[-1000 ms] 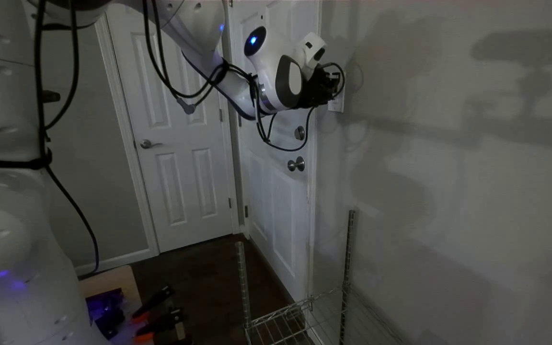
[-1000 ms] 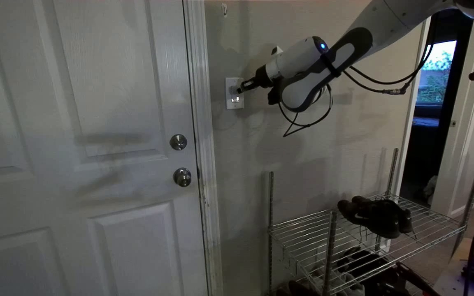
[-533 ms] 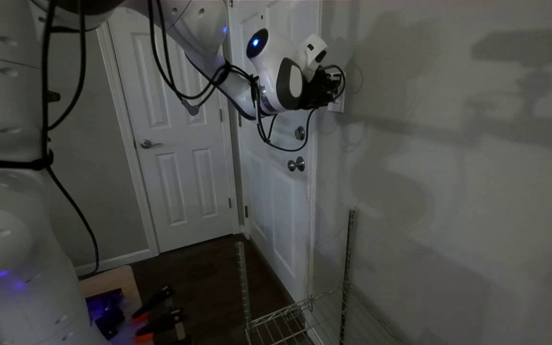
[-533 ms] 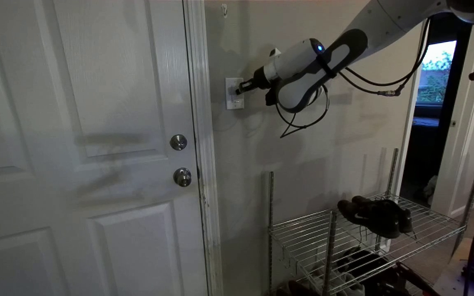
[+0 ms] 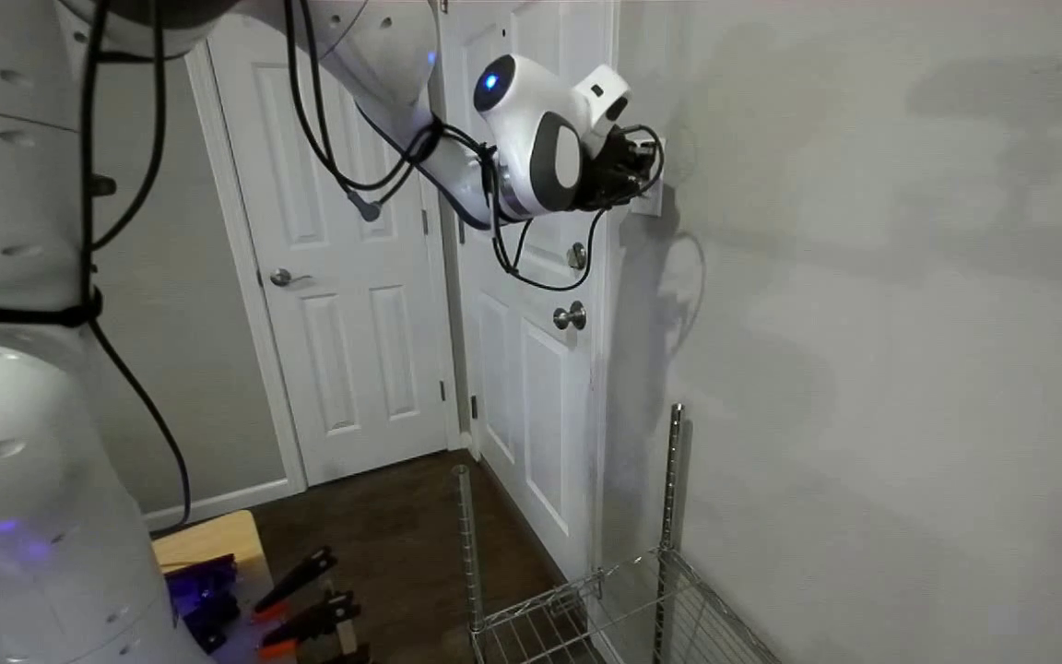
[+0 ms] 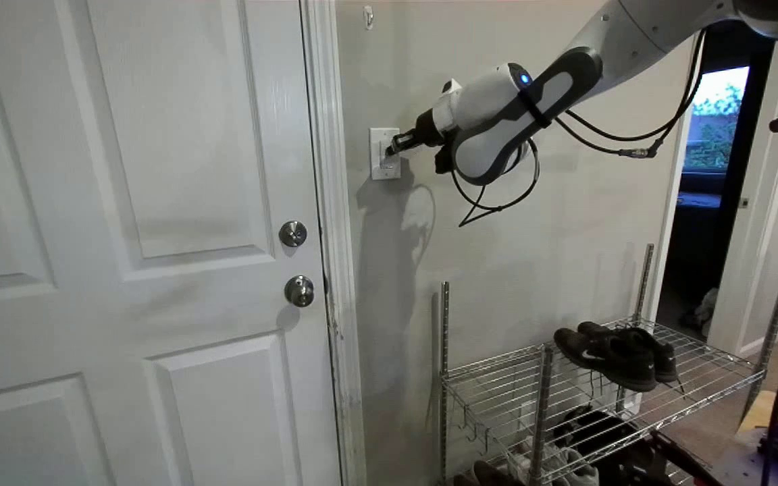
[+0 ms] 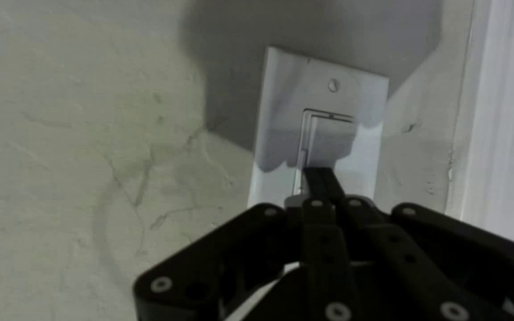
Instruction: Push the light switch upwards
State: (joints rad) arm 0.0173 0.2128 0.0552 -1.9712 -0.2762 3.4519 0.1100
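Observation:
The light switch is a white upright wall plate with a wide rocker paddle. It shows beside the door frame in an exterior view [image 6: 377, 150]. In an exterior view [image 5: 649, 204] it is mostly hidden behind the gripper. In the wrist view the switch [image 7: 330, 133] is in the upper middle, its lower part hidden by the fingers. My gripper [image 7: 320, 174] is shut, its black fingertips together with nothing between them. The fingertips are at the paddle, around its middle, and appear to touch it. The gripper also shows at the plate in both exterior views [image 6: 391, 150] [image 5: 646, 161].
A white door [image 6: 193, 189] with a deadbolt [image 6: 292, 233] and a round knob [image 6: 299, 291] is beside the switch, behind its door frame [image 6: 331, 202]. A wire shelf [image 6: 497, 385] holding black shoes [image 6: 608, 354] stands below the arm. Cables [image 5: 549, 286] hang under the wrist.
The gripper moved slightly in to the switch plate, then stayed almost still. The room is now brighter, with a strong shadow below the plate. The small glow on the switch has gone.

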